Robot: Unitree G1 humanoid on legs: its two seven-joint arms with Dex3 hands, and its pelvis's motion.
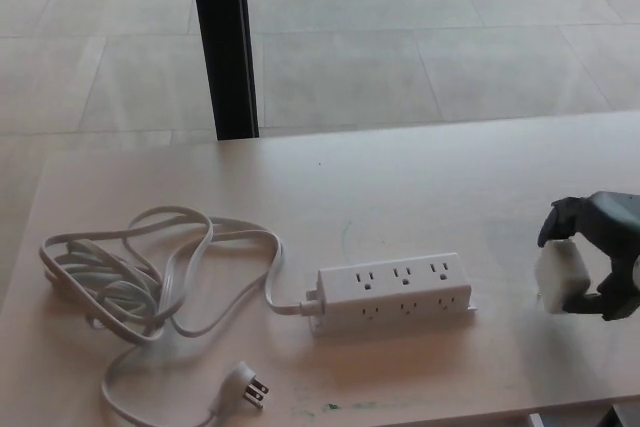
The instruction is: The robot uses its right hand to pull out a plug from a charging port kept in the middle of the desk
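The pale desk point(420, 177) stands before a tiled floor and a dark post. My right hand point(598, 255) holds the plug point(561, 274) low at the right edge, well apart from the power strip point(392, 289) in the middle. It could slip if the fingers loosen. It is a white, blocky adapter, already out.

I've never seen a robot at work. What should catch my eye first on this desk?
Mid-desk lies a white power strip with all its sockets empty. At the right edge, a black robot hand is closed around a white plug block, away from the strip. To the left, the strip's cord lies in loose loops, its own plug lying loose near the front edge.
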